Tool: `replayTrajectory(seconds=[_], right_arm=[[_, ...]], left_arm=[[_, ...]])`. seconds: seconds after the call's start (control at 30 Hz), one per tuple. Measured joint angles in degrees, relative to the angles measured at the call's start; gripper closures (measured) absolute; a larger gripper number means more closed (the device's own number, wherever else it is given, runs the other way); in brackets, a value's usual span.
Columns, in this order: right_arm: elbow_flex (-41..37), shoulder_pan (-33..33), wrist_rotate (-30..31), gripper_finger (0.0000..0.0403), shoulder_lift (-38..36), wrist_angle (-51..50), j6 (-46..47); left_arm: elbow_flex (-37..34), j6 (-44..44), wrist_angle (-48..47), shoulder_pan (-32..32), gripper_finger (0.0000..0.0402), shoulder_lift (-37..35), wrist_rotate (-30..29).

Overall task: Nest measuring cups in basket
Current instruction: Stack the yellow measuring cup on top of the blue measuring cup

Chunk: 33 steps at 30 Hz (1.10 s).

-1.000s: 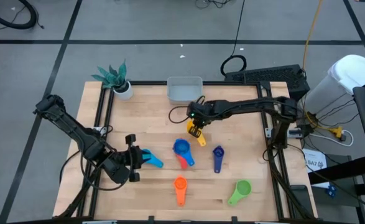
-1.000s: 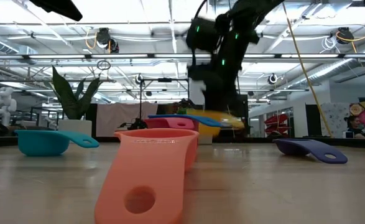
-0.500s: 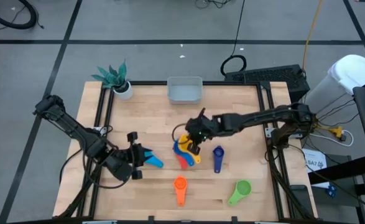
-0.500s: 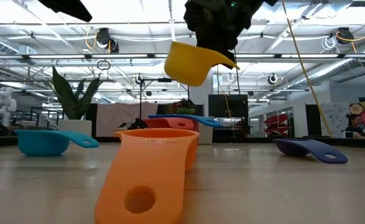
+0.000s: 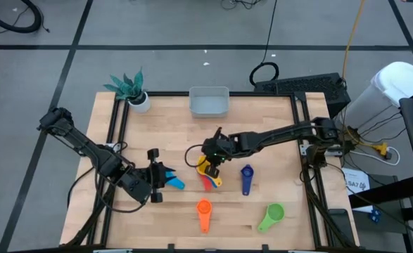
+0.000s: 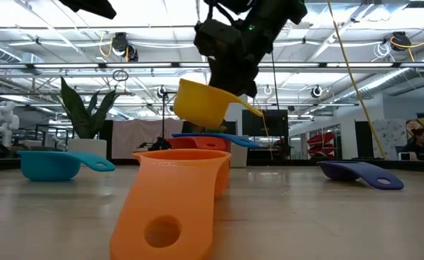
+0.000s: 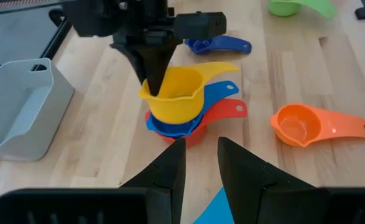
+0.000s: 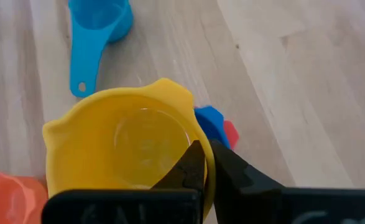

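Note:
My right gripper (image 8: 208,163) is shut on the yellow cup (image 5: 205,167), which hangs just above a blue cup (image 7: 170,124) nested in the red cup (image 7: 222,112) mid-table. My left gripper (image 7: 202,149) hovers open above the light blue cup (image 5: 175,184), whose bowl rests on the table. The orange cup (image 5: 204,211), the green cup (image 5: 271,214) and the dark blue cup (image 5: 246,176) lie singly on the wood. The grey-blue basket (image 5: 209,102) sits at the far edge. My right gripper pinches the yellow cup's rim (image 8: 202,134) on the side away from its handle (image 7: 222,67). One finger (image 8: 193,163) is inside the bowl and the other outside. The fingers (image 7: 156,78) slant down from the far right. The cup hangs clear, slightly tilted.
A white pot with a teal plant (image 5: 130,88) stands at the far left corner. A black rail frames the table (image 5: 297,140). Bare wood lies between the stack and the basket, and along the right side.
My right gripper lifted the yellow cup from the table near the basket. It carried the cup toward the near edge and slightly left, then lowered it over the blue and red stack. It stayed shut on the cup throughout.

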Motion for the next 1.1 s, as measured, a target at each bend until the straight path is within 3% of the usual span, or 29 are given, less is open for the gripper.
replayTrajectory(seconds=[0.77,1.1], right_arm=[[0.8,-0.8,1.5,0.0403,0.2,-3.4,-3.1],[-3.1,-0.7,1.3,0.037,0.2,2.7,-1.9]], left_arm=[[0.0,0.2,2.0,-0.2,0.0305,0.0,0.8],[0.0,0.2,2.0,-0.6,0.0305,0.0,1.2]])
